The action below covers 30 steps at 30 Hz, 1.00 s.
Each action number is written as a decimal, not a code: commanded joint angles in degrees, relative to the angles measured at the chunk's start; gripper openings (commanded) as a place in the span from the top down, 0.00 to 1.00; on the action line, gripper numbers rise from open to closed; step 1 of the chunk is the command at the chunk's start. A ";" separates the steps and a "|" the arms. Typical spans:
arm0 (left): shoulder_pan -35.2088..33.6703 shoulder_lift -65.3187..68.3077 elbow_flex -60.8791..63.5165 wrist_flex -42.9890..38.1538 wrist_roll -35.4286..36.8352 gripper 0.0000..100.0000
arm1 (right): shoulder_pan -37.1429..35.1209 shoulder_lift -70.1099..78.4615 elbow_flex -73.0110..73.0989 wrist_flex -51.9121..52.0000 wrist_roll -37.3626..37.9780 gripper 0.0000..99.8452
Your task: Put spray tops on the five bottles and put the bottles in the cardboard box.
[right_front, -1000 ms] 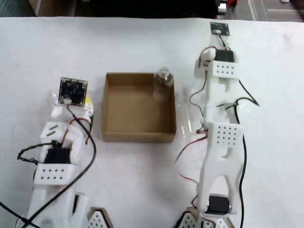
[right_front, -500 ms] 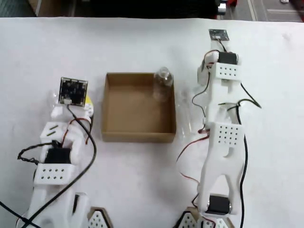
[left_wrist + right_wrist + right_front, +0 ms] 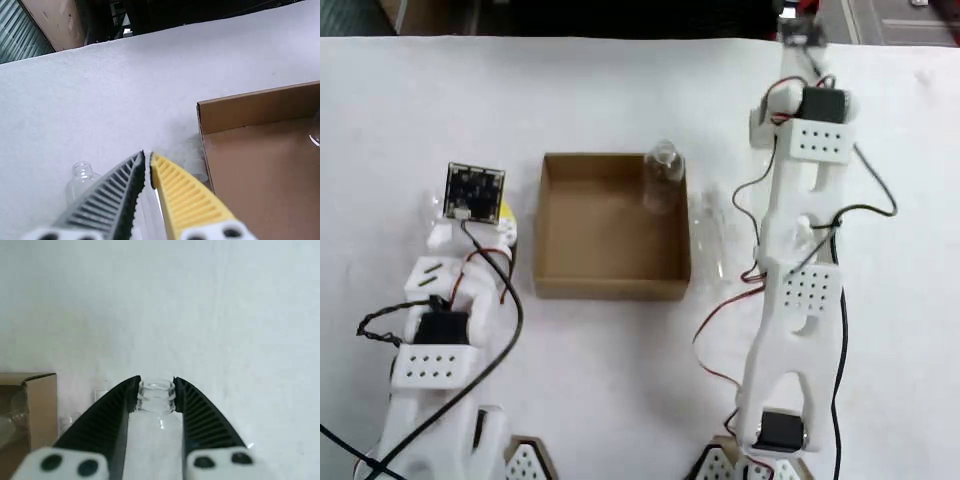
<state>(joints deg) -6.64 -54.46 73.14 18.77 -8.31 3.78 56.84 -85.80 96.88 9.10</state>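
White table; right claw pinches bottle neck.

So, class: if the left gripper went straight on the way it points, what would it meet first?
The left gripper would likely meet bare table first, between the clear bottle and the cardboard box; depth is unclear.

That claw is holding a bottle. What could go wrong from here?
The right claw holds a smooth clear bottle, its neck without a spray top; it might slip. Carried to the cardboard box, it could knock over the upright bottle in the corner or nudge the loose bottles lying beside the box.
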 commanded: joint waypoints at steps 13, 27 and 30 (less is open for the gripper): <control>0.31 -1.71 -0.70 -1.58 -0.18 0.97 | 3.03 -28.00 5.36 2.15 -5.19 0.98; 0.31 -1.89 -0.62 -1.58 0.00 0.97 | -5.14 -71.43 45.36 0.40 -5.54 0.98; 0.31 -1.98 -0.62 -1.49 0.00 0.97 | -6.99 -78.37 52.66 -2.51 -5.54 0.98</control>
<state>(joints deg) -6.64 -54.46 73.14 18.77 -8.31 -1.49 -13.93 -38.15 97.05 4.09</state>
